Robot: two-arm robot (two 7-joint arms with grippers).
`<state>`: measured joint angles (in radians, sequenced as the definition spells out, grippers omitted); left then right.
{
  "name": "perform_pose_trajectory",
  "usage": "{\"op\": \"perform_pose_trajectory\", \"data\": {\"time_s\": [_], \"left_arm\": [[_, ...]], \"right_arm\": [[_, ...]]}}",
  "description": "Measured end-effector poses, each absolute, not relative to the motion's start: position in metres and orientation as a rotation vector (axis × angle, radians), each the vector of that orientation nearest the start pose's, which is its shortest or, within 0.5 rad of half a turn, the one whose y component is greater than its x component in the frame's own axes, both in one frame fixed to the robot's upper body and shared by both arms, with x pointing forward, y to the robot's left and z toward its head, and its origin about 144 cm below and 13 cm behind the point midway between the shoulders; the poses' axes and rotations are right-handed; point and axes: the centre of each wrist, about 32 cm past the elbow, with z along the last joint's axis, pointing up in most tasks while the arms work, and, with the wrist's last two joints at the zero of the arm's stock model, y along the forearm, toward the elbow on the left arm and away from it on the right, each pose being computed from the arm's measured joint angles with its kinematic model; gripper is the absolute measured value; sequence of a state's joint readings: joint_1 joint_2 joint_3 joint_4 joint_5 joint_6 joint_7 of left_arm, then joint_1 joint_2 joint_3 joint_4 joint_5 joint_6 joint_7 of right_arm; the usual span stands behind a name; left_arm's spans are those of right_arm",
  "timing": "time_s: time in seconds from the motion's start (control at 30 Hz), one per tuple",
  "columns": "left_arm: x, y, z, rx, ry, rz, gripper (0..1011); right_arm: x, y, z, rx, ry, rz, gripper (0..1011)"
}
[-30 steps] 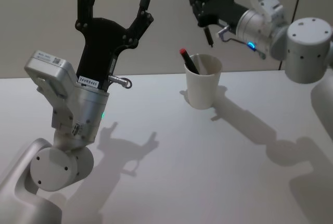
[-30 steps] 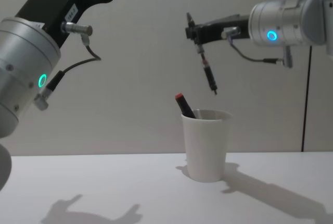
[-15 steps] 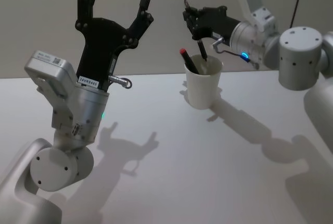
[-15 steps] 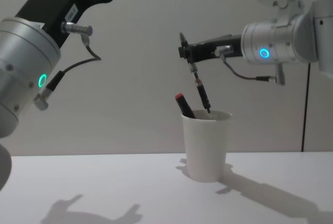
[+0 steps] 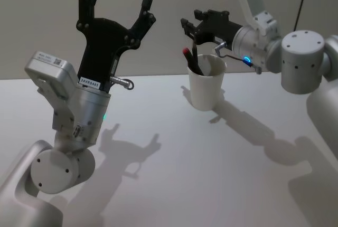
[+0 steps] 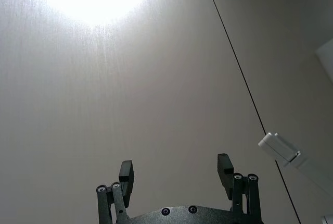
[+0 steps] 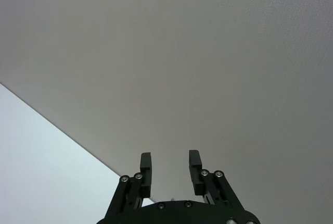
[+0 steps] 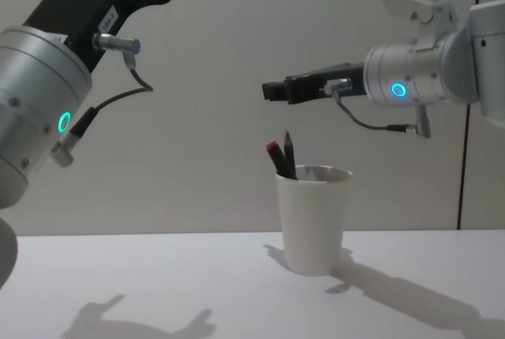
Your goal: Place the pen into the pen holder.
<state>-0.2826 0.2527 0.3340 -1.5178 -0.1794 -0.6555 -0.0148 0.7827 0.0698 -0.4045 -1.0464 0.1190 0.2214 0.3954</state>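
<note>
Two pens [image 8: 285,155] in pen holder [image 8: 312,220] (upright); right gripper [image 7: 169,169] parted above, left gripper [image 5: 119,4] parted.

Silver-grey cylindrical arm joints carry black, screw-studded end effectors; the left end effector [image 5: 119,5] has a white serial label, the right end effector [image 5: 194,25] a blue light ring.

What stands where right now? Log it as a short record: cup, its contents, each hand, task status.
pen holder: white paper cup, upright on the white table
contents: black pen and red-capped pen, both leaning in the cup, tops above the rim
right hand: open, empty, just above the cup
left hand: open, empty, raised on the left, pointing up, far from the cup
task status: black pen in the holder, released
</note>
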Motion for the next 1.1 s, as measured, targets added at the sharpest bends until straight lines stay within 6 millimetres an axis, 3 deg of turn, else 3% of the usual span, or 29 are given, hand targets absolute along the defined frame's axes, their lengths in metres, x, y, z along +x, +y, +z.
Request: {"op": "perform_pose_trajectory", "data": {"time_s": [0.6,0.7,1.1], "left_arm": [[0.518,0.202,1.214,-0.58,-0.623,1.135,1001],[0.518,0.202,1.214,-0.58,-0.623,1.135,1001],[0.518,0.202,1.214,-0.58,-0.623,1.135,1001]], "right_arm": [[0.642,-0.148,1.291,-0.186,-0.119,-0.9,957],[0.642,-0.148,1.291,-0.186,-0.119,-0.9,1000],[0.635,-0.151,1.308,-0.125,-0.165,-0.898,1002]]}}
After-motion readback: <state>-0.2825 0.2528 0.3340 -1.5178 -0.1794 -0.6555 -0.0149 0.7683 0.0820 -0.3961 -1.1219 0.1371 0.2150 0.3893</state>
